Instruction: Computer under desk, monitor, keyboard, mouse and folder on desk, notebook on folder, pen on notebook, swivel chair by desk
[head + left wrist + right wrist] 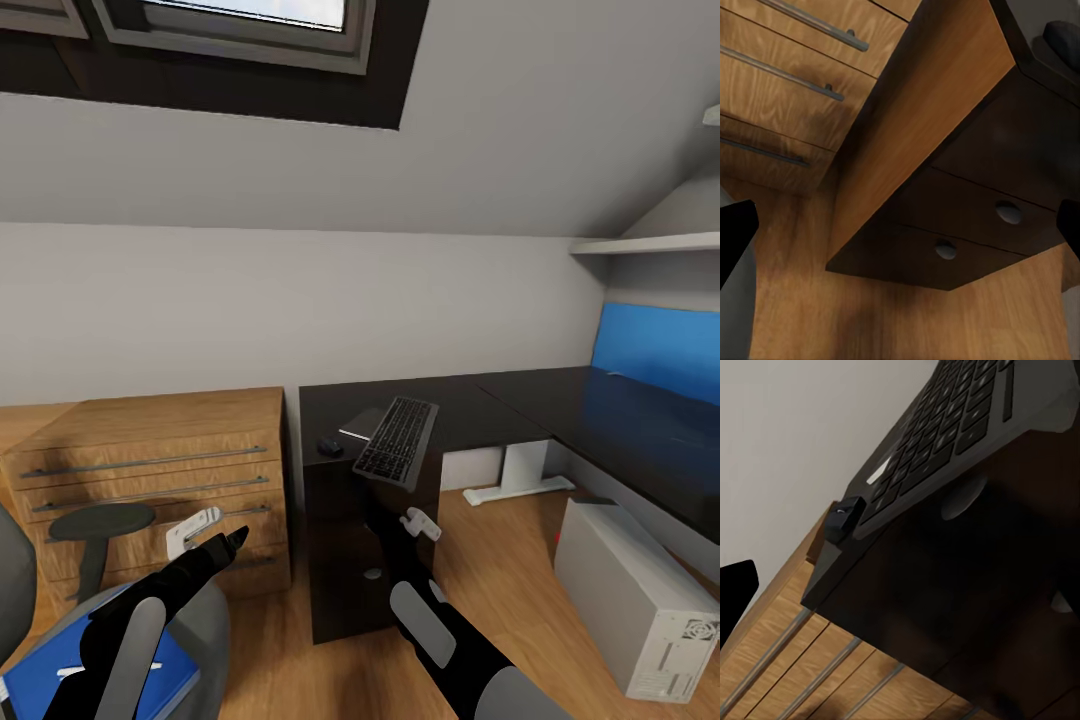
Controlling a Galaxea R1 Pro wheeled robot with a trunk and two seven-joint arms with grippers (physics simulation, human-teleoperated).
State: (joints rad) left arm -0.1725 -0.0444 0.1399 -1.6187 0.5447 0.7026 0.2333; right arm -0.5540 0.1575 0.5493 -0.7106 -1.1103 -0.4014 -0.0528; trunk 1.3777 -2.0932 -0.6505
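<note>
The right gripper (392, 478) is open and empty just below the keyboard (397, 441), which rests on the desk (560, 405) top, jutting over its front edge, so that step looks to be under way but not finished: the keyboard is not yet lying fully on the top. A small dark mouse (329, 446) already sits on the desk just beside it, near a thin grey notebook (360, 424). The monitor is not on the stretch of desk in view, so that part cannot be judged. The computer (640, 610) stands on the floor by the long wing of the desk (more beside its edge than clearly beneath it). The blue folder (95, 670) rests on the swivel chair (205, 625) with a slim white pen (75, 670) lying on it, so moving it, stacking, and placing the chair all remain. The left gripper (233, 541) hovers empty near the wooden chest (150, 460), its fingers apart.
</note>
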